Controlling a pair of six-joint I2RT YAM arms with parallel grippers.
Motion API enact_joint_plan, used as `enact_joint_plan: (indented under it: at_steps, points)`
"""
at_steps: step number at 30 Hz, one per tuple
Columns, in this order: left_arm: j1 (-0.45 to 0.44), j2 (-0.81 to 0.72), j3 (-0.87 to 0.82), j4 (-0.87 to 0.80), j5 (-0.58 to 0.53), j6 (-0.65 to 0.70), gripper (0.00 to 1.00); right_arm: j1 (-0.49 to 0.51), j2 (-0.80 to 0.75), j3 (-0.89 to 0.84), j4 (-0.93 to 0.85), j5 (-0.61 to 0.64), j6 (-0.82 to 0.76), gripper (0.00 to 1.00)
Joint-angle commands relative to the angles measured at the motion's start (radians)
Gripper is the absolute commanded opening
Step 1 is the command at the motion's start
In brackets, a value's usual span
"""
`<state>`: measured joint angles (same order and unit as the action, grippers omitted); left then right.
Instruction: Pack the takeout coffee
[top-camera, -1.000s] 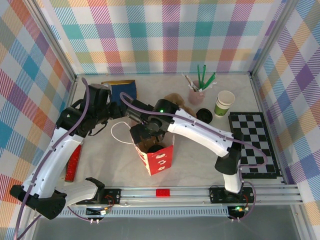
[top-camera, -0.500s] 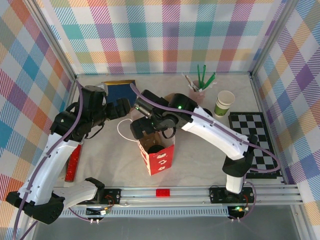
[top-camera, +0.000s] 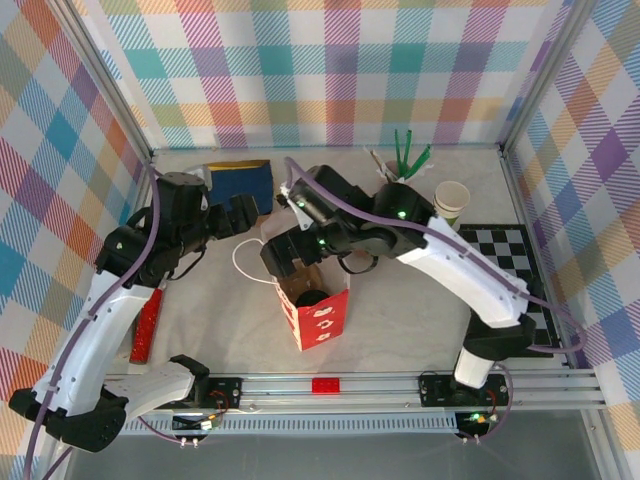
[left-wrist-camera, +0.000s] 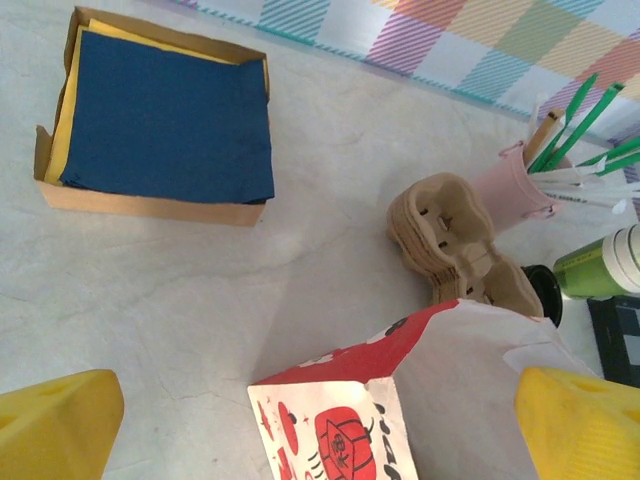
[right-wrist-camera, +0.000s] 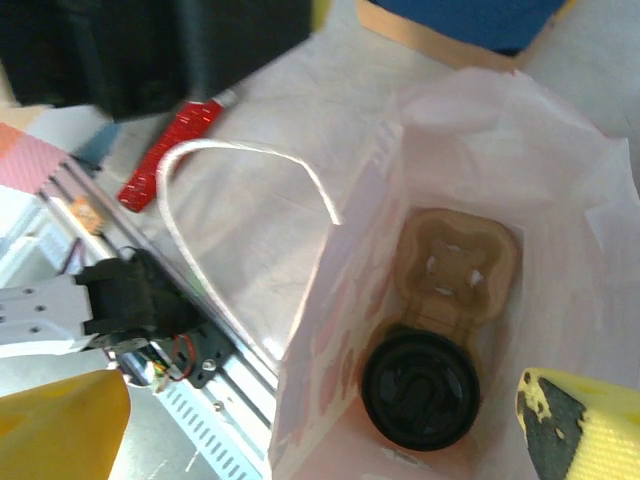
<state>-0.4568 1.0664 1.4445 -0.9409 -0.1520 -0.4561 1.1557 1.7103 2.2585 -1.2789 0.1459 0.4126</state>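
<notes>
Black-lidded paper coffee cup (right-wrist-camera: 420, 388) sits in the red paper bag (right-wrist-camera: 450, 130) beneath the right gripper's (right-wrist-camera: 320, 425) wide, empty fingers. Packed, I'd say; next, lift straight clear.

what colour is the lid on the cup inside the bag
Black; the lid shows best in the right wrist view, down inside the bag.

Red bag (top-camera: 320, 316), white inside; black-lidded takeout coffee (right-wrist-camera: 420, 388); navy napkins (left-wrist-camera: 170, 120); pink cup (left-wrist-camera: 515, 192); black-and-white checkered mat (top-camera: 505, 290); pastel plaid walls (top-camera: 330, 70).

Red bag (left-wrist-camera: 340, 430) between yellow fingers (left-wrist-camera: 50, 420), blue napkin box (left-wrist-camera: 160, 110) beyond
</notes>
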Motion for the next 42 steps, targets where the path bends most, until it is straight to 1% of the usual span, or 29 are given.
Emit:
enact_joint_plan:
  at_steps: [1, 5, 7, 9, 11, 16, 20, 22, 24, 27, 31, 34, 42]
  points:
    - [-0.003, -0.029, -0.006, 0.031, -0.023, 0.010, 1.00, 0.007, -0.084, -0.028, 0.068, -0.037, -0.071, 0.99]
    - [-0.002, -0.032, -0.012, 0.042, -0.018, 0.010, 1.00, -0.005, -0.142, -0.043, 0.078, 0.016, -0.090, 0.99]
    - [-0.002, -0.031, -0.018, 0.048, -0.020, 0.011, 1.00, -0.032, -0.170, -0.049, 0.072, 0.045, -0.090, 0.99]
    - [0.002, -0.030, -0.024, 0.053, -0.023, 0.012, 1.00, -0.079, -0.198, -0.067, 0.067, 0.061, -0.085, 0.99]
    - [0.012, -0.024, -0.027, 0.057, -0.022, 0.006, 1.00, -0.153, -0.229, -0.095, 0.068, 0.060, -0.076, 0.99]
    - [0.117, -0.010, -0.046, 0.093, 0.093, -0.026, 0.99, -0.363, -0.268, -0.160, 0.060, 0.043, -0.085, 0.99]
    - [0.247, 0.009, -0.070, 0.147, 0.221, -0.051, 0.98, -0.496, -0.262, -0.215, 0.055, 0.021, -0.101, 0.99]
    - [0.307, 0.037, -0.085, 0.170, 0.279, -0.060, 0.98, -0.549, -0.256, -0.244, 0.064, 0.015, -0.113, 1.00]
    - [0.349, 0.062, -0.105, 0.202, 0.323, -0.068, 0.98, -0.598, -0.242, -0.265, 0.073, 0.009, -0.125, 1.00]
    - [0.391, 0.102, -0.132, 0.243, 0.361, -0.078, 0.97, -0.666, -0.209, -0.283, 0.082, -0.015, -0.139, 0.98]
    - [0.416, 0.140, -0.163, 0.286, 0.373, -0.079, 0.96, -0.737, -0.154, -0.299, 0.106, -0.055, -0.152, 0.96]
    - [0.429, 0.164, -0.180, 0.312, 0.374, -0.075, 0.96, -0.775, -0.106, -0.303, 0.124, -0.079, -0.156, 0.93]
    - [0.455, 0.237, -0.213, 0.371, 0.383, -0.063, 0.94, -0.844, 0.025, -0.279, 0.158, -0.123, -0.163, 0.86]
